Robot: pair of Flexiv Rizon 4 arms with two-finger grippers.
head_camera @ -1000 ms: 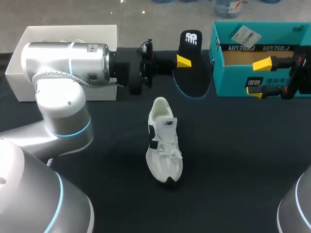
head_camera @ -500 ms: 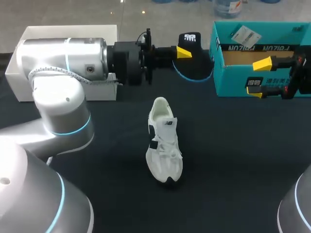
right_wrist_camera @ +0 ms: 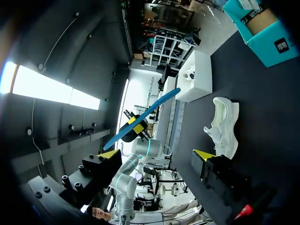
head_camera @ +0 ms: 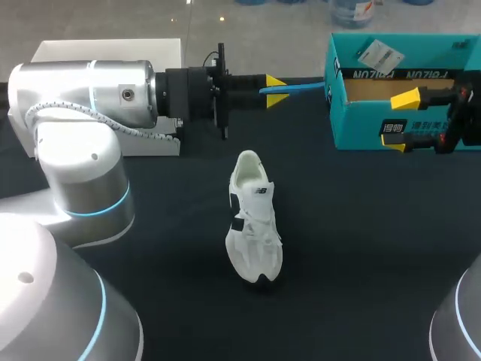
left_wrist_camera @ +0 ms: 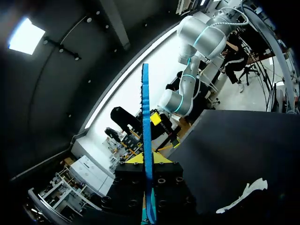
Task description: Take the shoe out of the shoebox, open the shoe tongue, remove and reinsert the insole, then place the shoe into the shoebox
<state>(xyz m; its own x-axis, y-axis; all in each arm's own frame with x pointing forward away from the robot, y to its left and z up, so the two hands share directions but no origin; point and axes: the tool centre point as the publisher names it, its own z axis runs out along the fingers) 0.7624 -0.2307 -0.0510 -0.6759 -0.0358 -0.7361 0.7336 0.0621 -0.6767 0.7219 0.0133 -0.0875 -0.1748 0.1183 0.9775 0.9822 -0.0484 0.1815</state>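
A dark table (head_camera: 361, 248) fills my head view. My left arm (head_camera: 83, 98) reaches across in front of a white box (head_camera: 105, 51) at the far left. The open teal shoebox (head_camera: 361, 124) stands at the far right. The white shoe (head_camera: 254, 226) stands upright on its sole at mid-table, toe toward me, well apart from both boxes. The insole (head_camera: 304, 89) is held edge-on above the table, between the boxes, its blue rim showing. My left gripper (head_camera: 274, 89) is clamped on the insole. My right gripper (head_camera: 400, 120) is by the shoebox's near wall, fingers apart, holding nothing.
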